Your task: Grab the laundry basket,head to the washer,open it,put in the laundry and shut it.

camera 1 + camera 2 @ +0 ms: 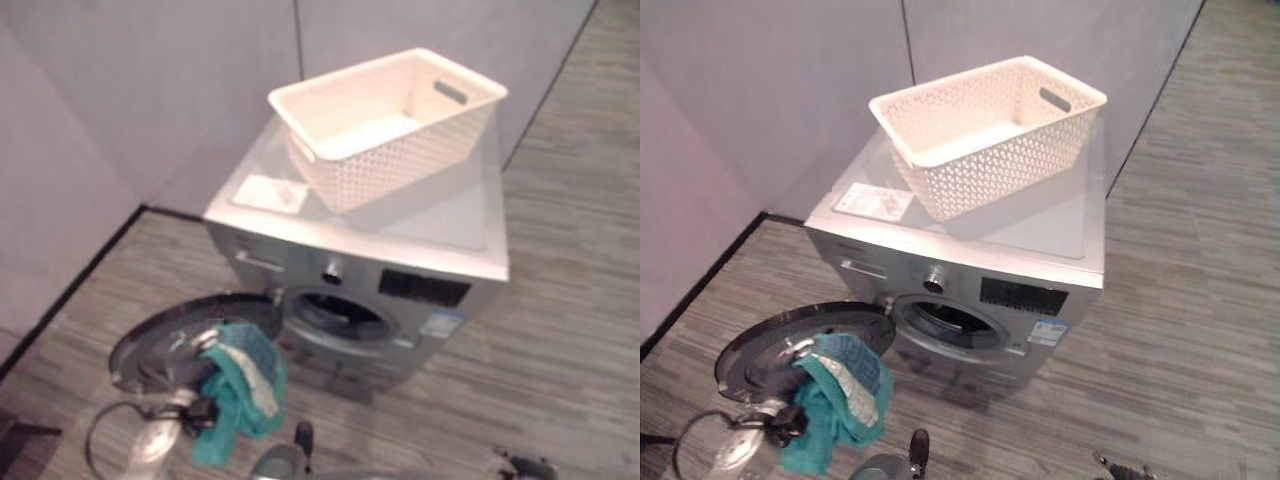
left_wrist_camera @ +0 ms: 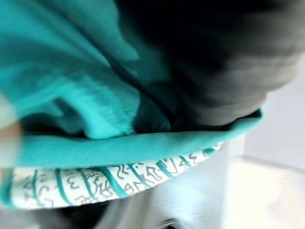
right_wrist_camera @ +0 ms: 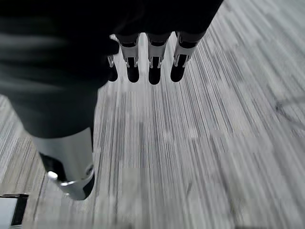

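**Caller:** Left eye view has your woven cream plastic laundry basket (image 1: 385, 125) sitting on top of the silver front-loading washer (image 1: 400, 285), and it looks empty. The round washer door (image 1: 190, 335) hangs wide open beside the dark drum opening (image 1: 335, 315).

**Spotter:** So where's the laundry?

**Caller:** The teal cloth with a white patterned band (image 1: 835, 400) is bunched at your left hand (image 1: 790, 420), low and in front of the open door. The left wrist view shows cloth draped across the hand, fingers hidden, so I cannot tell how it grips. Your right hand (image 3: 143, 62) hangs over bare wood-grain floor (image 3: 200, 143), fingers straight, carrying nothing.

**Spotter:** Which step?

**Caller:** Loading, I'd say. Next you need to swing the cloth past the door's edge into the drum, let go, then push the door closed.
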Available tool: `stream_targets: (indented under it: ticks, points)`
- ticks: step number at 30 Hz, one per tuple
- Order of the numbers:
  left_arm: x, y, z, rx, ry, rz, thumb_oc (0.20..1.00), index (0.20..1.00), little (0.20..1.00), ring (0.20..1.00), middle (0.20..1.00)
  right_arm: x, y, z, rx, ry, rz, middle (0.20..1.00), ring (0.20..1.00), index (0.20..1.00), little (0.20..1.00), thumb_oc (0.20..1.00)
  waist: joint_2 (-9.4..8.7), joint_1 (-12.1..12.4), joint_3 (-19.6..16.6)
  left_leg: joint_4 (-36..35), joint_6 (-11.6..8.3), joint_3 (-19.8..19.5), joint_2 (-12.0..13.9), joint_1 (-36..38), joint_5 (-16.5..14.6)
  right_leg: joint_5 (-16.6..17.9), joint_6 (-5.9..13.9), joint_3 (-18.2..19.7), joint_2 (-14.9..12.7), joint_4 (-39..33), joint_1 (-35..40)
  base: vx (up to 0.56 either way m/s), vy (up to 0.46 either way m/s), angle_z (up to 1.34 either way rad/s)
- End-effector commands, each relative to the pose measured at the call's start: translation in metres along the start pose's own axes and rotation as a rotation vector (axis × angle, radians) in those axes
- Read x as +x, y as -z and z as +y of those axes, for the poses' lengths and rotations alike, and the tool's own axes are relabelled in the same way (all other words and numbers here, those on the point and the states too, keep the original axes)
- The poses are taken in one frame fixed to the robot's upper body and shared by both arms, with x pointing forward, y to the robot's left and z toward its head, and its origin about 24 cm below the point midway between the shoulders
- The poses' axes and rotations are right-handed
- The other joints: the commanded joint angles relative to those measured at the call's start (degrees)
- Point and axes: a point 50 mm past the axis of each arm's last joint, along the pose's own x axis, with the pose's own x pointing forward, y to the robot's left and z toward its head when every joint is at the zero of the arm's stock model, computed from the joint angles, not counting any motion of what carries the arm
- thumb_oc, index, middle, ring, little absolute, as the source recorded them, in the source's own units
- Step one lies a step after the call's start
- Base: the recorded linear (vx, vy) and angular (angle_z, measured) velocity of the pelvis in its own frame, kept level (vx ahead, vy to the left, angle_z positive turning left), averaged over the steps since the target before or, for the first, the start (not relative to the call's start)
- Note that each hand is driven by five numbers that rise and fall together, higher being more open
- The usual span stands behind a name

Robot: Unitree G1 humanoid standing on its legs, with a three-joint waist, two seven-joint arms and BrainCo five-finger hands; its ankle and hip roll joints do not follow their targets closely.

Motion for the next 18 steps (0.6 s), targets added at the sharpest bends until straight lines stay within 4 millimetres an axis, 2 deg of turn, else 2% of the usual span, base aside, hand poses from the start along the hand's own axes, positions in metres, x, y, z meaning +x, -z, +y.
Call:
stream_targets:
  ticks: [1, 3, 6, 9, 11, 14, 18]
  points:
    - [0.002, -0.012, 0.001, 0.023, 0.021, -0.080, 0.200, 0.200, 0.200, 0.200, 0.200, 0.005, -0.001, -0.022, -0.010, 0.052, -0.018, 1.000, 1.000, 1.000, 1.000, 1.000, 0.44, -1.04, -2.32, -1.54, 0.69, 3.50, 1.66, -8.14, 8.24, -5.47, 0.58, 1.62, 0.84, 0.56, 3.00, 0.02, 0.005, -0.17]
    - [0.004, -0.007, 0.000, 0.014, 0.020, -0.062, 0.200, 0.200, 0.200, 0.200, 0.200, 0.005, 0.000, -0.021, -0.006, 0.050, -0.011, 1.000, 1.000, 1.000, 1.000, 1.000, 0.72, -1.14, -1.99, -1.28, 0.84, 3.56, 1.32, -8.63, 8.02, -5.55, 0.76, 1.59, 0.43, 0.70, 2.67, 0.03, 0.022, -0.06]
    - [0.009, 0.004, -0.006, -0.005, 0.030, -0.017, 0.200, 0.200, 0.200, 0.200, 0.200, 0.006, -0.002, -0.023, 0.036, 0.064, 0.010, 1.000, 1.000, 1.000, 1.000, 1.000, 2.18, -1.34, -1.44, -1.07, 1.22, 3.82, 0.03, -10.08, 7.67, -5.93, 0.83, 1.18, -0.73, 1.36, 1.40, 0.04, 0.068, 0.02]
    - [0.016, 0.012, -0.015, -0.024, 0.048, 0.010, 0.200, 0.200, 0.200, 0.200, 0.200, 0.007, -0.013, -0.019, 0.050, 0.061, -0.012, 1.000, 1.000, 1.000, 1.000, 1.000, 3.31, -1.58, -0.65, -1.23, 1.57, 4.07, -0.79, -11.08, 7.43, -6.03, 0.96, 1.13, -1.47, 1.95, 0.02, 0.02, 0.073, 0.08]
    - [0.019, 0.012, -0.019, -0.037, 0.054, 0.011, 0.200, 0.200, 0.200, 0.200, 0.200, 0.007, -0.018, -0.016, 0.051, 0.056, -0.025, 1.000, 1.000, 1.000, 1.000, 1.000, 3.60, -1.69, -0.25, -1.12, 1.67, 4.20, -0.94, -11.55, 7.31, -6.02, 1.01, 1.28, -1.70, 2.19, -0.59, -0.01, 0.056, -0.03]
    - [0.033, 0.012, -0.035, -0.073, 0.069, 0.007, 0.200, 0.200, 0.200, 0.200, 0.200, 0.004, -0.034, -0.001, 0.035, 0.026, -0.067, 1.000, 1.000, 1.000, 1.000, 1.000, 3.88, -2.15, 1.21, -1.01, 2.01, 4.69, -1.44, -13.44, 6.92, -5.77, 1.19, 1.84, -2.42, 2.53, -2.74, -0.03, 0.076, -0.07]
    - [0.045, 0.002, -0.046, -0.096, 0.074, -0.037, 0.200, 0.200, 0.200, 0.200, 0.200, 0.002, -0.041, 0.007, 0.041, 0.005, -0.098, 1.000, 1.000, 1.000, 1.000, 1.000, 3.17, -2.68, 2.45, -0.12, 2.39, 5.11, -2.11, -15.80, 6.28, -5.65, 1.23, 2.42, -2.97, 3.01, -4.52, 0.00, 0.044, -0.05]
